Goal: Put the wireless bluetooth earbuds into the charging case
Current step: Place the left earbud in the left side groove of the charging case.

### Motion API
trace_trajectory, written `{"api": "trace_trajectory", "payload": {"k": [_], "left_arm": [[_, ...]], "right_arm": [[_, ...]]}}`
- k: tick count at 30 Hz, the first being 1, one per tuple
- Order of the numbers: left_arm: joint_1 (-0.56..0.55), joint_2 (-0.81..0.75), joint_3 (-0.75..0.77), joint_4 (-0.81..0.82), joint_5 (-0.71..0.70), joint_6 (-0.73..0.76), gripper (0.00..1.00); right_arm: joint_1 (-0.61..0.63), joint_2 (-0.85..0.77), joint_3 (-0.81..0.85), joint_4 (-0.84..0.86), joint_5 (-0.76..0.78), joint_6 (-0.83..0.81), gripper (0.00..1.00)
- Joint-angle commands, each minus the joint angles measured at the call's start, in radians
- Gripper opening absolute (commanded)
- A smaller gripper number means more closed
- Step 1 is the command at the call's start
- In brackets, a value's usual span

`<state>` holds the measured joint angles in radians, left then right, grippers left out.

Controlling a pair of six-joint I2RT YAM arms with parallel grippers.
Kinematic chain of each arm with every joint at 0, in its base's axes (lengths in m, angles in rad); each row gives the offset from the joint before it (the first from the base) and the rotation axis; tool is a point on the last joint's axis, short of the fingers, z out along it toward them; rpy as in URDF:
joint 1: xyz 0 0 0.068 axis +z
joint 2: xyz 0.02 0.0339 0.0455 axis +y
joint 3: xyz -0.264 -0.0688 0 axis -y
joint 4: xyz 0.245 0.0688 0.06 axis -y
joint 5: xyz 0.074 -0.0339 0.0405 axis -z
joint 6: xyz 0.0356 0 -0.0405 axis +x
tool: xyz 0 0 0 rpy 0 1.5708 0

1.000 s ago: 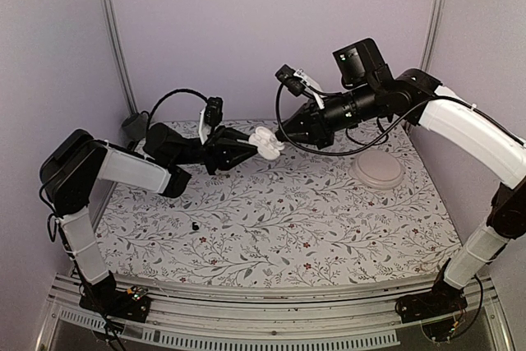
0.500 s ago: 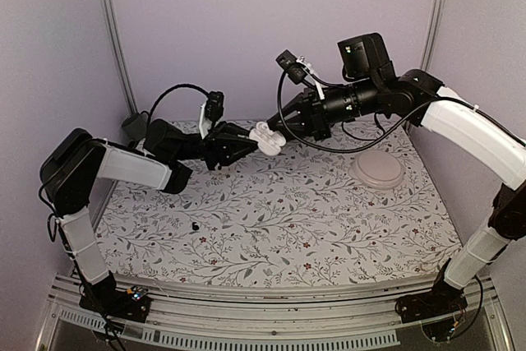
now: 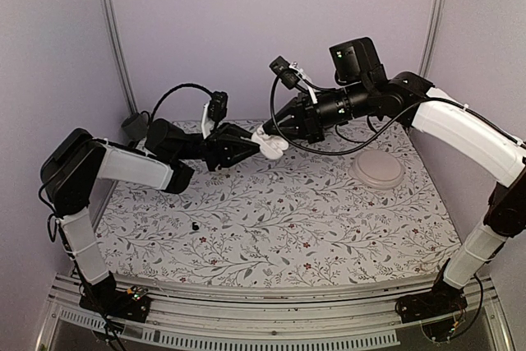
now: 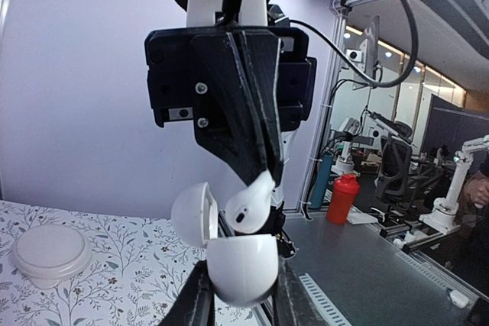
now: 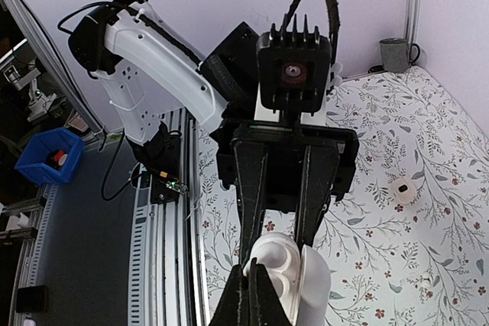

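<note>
My left gripper (image 3: 260, 145) is shut on the charging case (image 3: 274, 145) and holds it in the air above the far side of the table. In the left wrist view the case body (image 4: 243, 265) sits between my fingers (image 4: 197, 303) with its lid (image 4: 191, 214) swung open to the left. My right gripper (image 3: 264, 131) is shut on one white earbud (image 4: 250, 204), which hangs just above the case's opening and touches or nearly touches its rim. The right wrist view shows the closed right gripper (image 5: 250, 292) over the case's sockets (image 5: 284, 263). I cannot make out the second earbud.
A pale round dish (image 3: 377, 170) lies on the flowered table at the right rear. A tiny black bit (image 3: 195, 225) lies on the left front of the table. A white round lump with a dark spot (image 5: 402, 190) and a grey mug (image 5: 396, 54) show in the right wrist view.
My right gripper has moved left and up with the earbud until it sits at the case's opening. My left gripper has lifted the case slightly towards it.
</note>
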<state>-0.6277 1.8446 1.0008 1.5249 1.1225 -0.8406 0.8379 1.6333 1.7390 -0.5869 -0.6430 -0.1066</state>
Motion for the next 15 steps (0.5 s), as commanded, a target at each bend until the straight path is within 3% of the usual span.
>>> {"api": "trace_trajectory", "payload": {"k": [1,15], "left_arm": [[-0.015,-0.01,0.025,0.297,0.021,-0.011,0.0],[-0.018,-0.039,0.027,0.297,0.006,-0.003,0.0]], "right_arm": [[0.008,0.007,-0.007,0.009,-0.004,-0.013,0.02],[0.007,0.017,-0.02,-0.044,-0.006,-0.037,0.02]]}}
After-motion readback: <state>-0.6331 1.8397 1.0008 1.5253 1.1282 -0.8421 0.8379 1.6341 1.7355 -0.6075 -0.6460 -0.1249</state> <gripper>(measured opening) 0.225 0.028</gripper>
